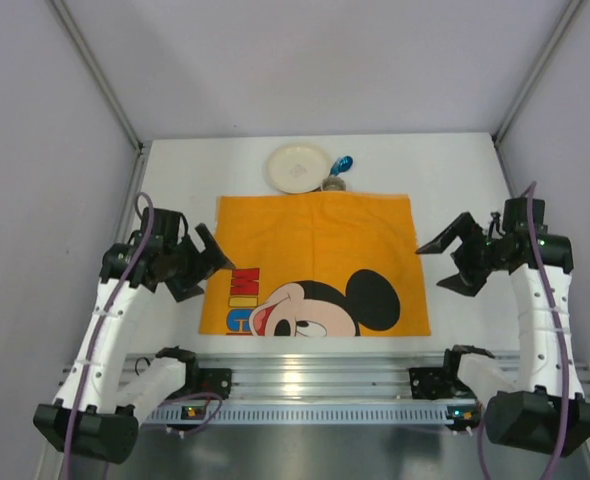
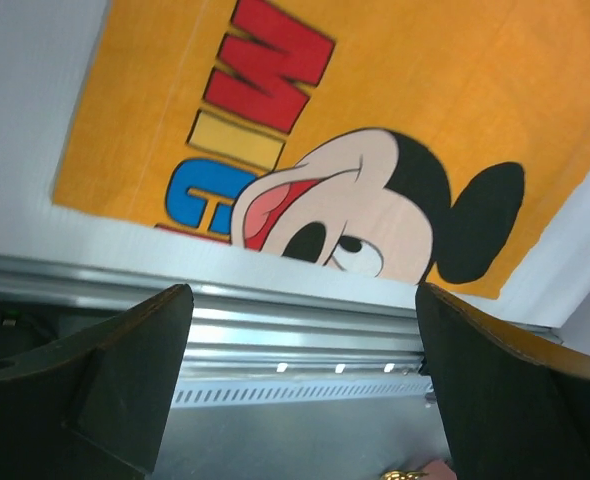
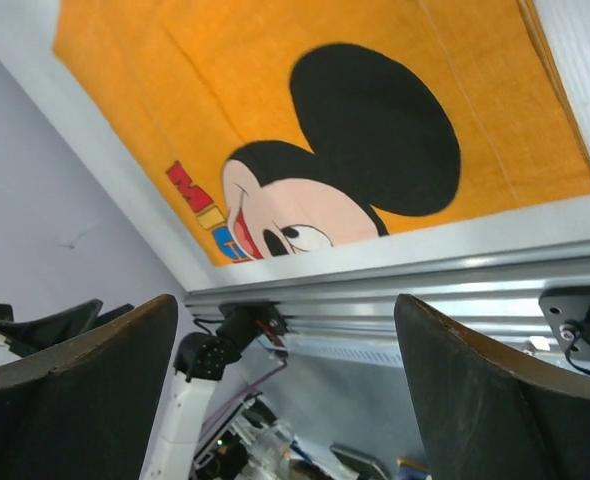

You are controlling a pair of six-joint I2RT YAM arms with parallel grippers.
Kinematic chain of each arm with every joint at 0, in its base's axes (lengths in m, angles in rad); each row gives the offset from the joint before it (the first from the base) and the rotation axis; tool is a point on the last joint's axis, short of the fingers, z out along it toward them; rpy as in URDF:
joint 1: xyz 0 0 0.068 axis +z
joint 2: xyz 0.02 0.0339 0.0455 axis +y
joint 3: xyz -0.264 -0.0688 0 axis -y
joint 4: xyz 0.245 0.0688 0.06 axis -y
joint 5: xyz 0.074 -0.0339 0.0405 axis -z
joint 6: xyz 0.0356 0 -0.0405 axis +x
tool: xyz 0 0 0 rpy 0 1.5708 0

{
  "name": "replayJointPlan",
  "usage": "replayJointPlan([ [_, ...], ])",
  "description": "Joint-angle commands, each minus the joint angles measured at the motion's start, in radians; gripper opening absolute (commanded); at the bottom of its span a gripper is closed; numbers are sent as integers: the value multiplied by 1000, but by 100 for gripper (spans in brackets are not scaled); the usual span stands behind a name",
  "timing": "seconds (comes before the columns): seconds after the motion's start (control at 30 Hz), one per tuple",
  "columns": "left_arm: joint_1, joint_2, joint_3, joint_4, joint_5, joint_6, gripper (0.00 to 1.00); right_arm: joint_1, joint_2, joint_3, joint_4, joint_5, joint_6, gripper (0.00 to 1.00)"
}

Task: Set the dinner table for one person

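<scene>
We see soft, even light and faint shadows; glare streaks the rail [image 2: 95, 285] just beyond the blurred left claw [image 2: 302, 292].

The fingers [image 2: 125, 380] of my left gripper [image 2: 300, 300] and right gripper [image 3: 285, 300] look like matt black plastic. Beyond the left fingers I see the placemat [image 2: 395, 90], orange woven cloth with no gloss and a flat print. Just by the fingertips, the rail [image 2: 305, 330] is brushed aluminium with bright streaks. The dinner table [image 2: 15, 120] looks smooth, matt white. Far beyond the fingers, the plate [image 1: 297, 167] is dull cream and the blue thing [image 1: 345, 162] glossy.
</scene>
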Motion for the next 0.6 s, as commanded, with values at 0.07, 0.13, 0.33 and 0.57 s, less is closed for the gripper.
replayJointPlan([
  [0.07,0,208,24,333,16,61,98,26,98,100,225,17,113,85],
  [0.13,0,312,16,415,9,81,97,68,158,63,460,7,197,73],
  [0.33,-1,594,88,599,-4,153,95,179,536,121,724,49,189,0],
  [0.57,-1,864,197,593,-47,187,93,237,863,296,707,86,104,0],
])
